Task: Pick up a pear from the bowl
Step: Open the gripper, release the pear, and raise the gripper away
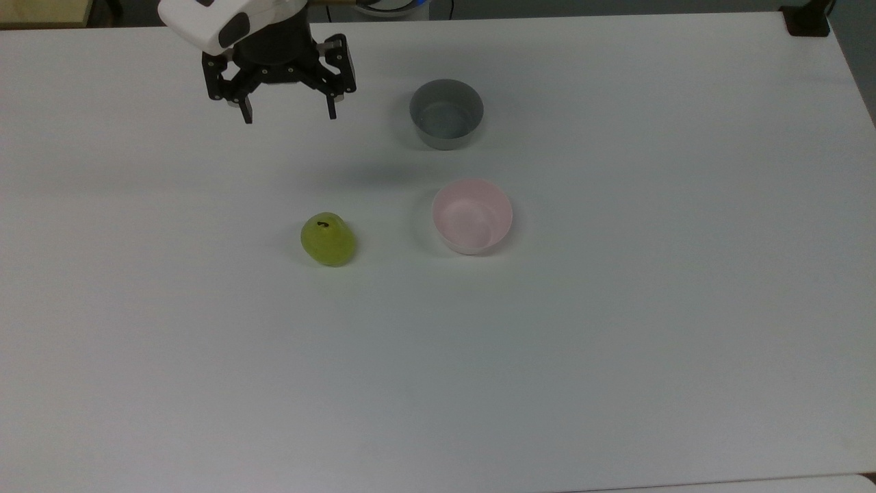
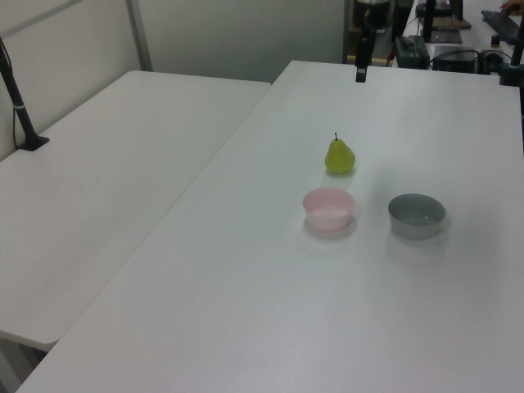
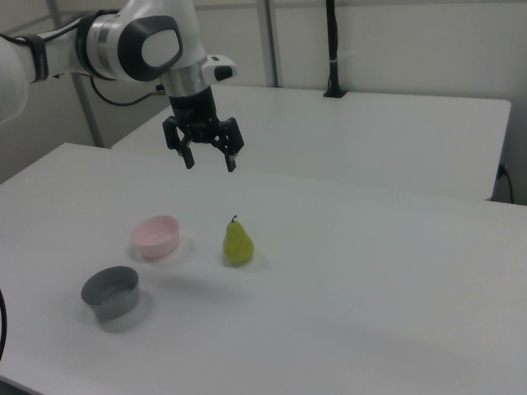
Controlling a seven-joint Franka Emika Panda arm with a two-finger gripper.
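Top view gives you one pear (image 1: 328, 239), two bowls and one gripper (image 1: 289, 114) on the white table (image 1: 616, 329). You see the pear standing upright on the bare table, outside the pink bowl (image 1: 472, 216), which sits near it on the top view's right. A grey bowl (image 1: 446, 113) stands beyond the pink one, apart from it. Your gripper hangs high above the table, well apart from the pear, its jaws spread wide and holding nothing. A second white table (image 2: 115, 172) adjoins in the left view.
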